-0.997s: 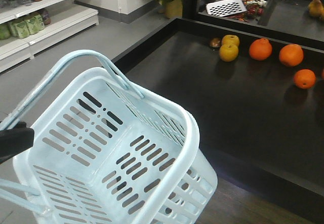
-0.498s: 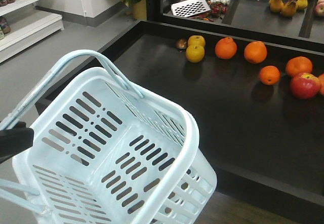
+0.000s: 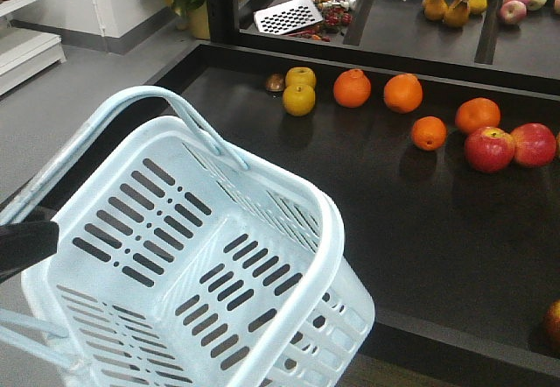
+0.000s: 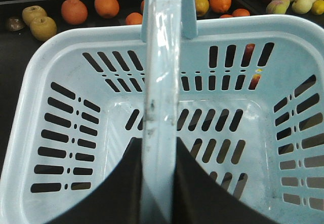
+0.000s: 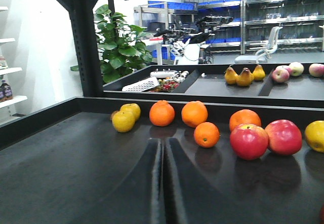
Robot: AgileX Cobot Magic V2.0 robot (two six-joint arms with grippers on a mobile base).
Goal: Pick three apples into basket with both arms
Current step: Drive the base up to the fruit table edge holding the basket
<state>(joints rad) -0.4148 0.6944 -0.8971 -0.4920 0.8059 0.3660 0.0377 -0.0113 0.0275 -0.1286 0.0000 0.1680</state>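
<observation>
My left pincer (image 4: pixel 155 148) clamps the hoop handle (image 4: pixel 163 57) of the pale-blue slotted plastic basket (image 4: pixel 101 35); my right pincer (image 5: pixel 162 142) seems closed, empty, facing two dark-red round apples (image 5: pixel 249 141).

Lit brightly and evenly from overhead, with no hard shadows. Mirrors the oranges (image 3: pixel 352 87) and apples (image 3: pixel 489 149) faintly in the glossy black counter (image 3: pixel 394 229), just beneath each fruit. Glares pale along the basket (image 3: pixel 329 238) rim and in a white streak down its handle (image 4: pixel 159 82) in the left wrist view. Looks slightly soft and grainy throughout; washes out to white at the left edge of the right wrist view.
</observation>
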